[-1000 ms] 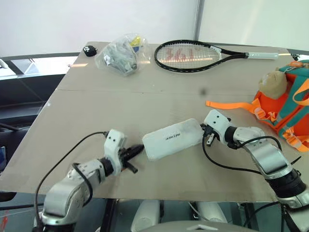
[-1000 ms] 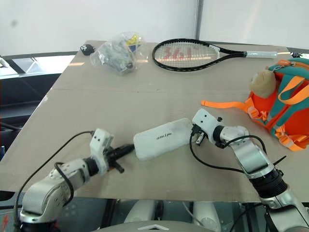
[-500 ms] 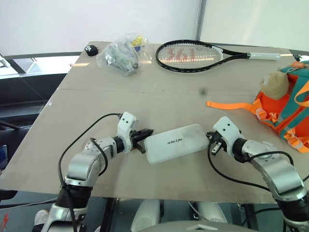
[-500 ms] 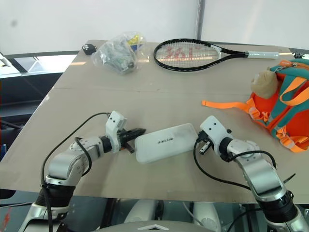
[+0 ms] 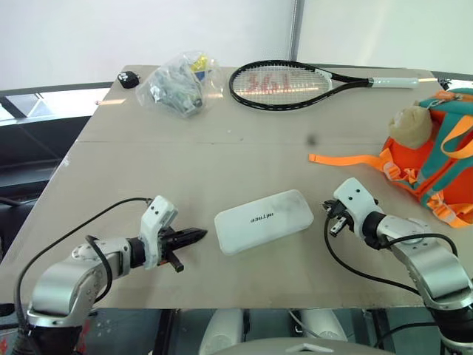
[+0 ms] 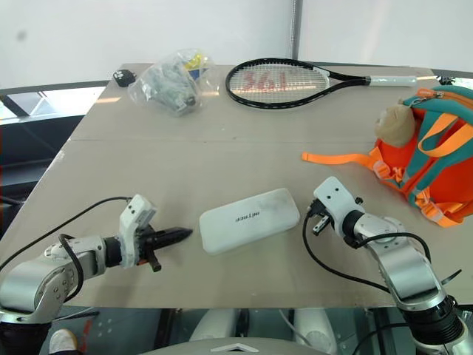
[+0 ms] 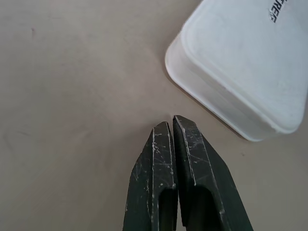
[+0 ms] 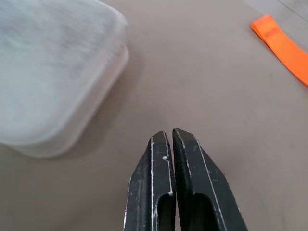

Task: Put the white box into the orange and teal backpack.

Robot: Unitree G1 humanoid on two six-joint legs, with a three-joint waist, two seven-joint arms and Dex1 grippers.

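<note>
While the white box (image 5: 264, 220) lay flat on the table (image 5: 222, 155), lettering up and slightly askew, neither arm had hold of it; the left gripper (image 5: 198, 235) sat near the box's left end with a strip of bare table between them, its two black fingers (image 7: 163, 159) pressed together and holding nothing; over on the other side the right gripper (image 8: 172, 136) hung near the box's right end, clear of it, its jaws likewise together and empty, with the box's rounded corner blurred in the right wrist view. At the right edge of the table lay the orange and teal backpack (image 6: 436, 166), orange panel up, a tan plush toy (image 6: 393, 124) at its top; one orange strap (image 5: 347, 160) trailed out from it across the table toward the middle, well apart from the box. Along the far side of the table lay a black tennis racket (image 5: 284, 81) with a white grip; beside it a clear plastic bag (image 5: 176, 83) of small items; just past the bag a small black object (image 5: 127, 78) near the far left corner.
</note>
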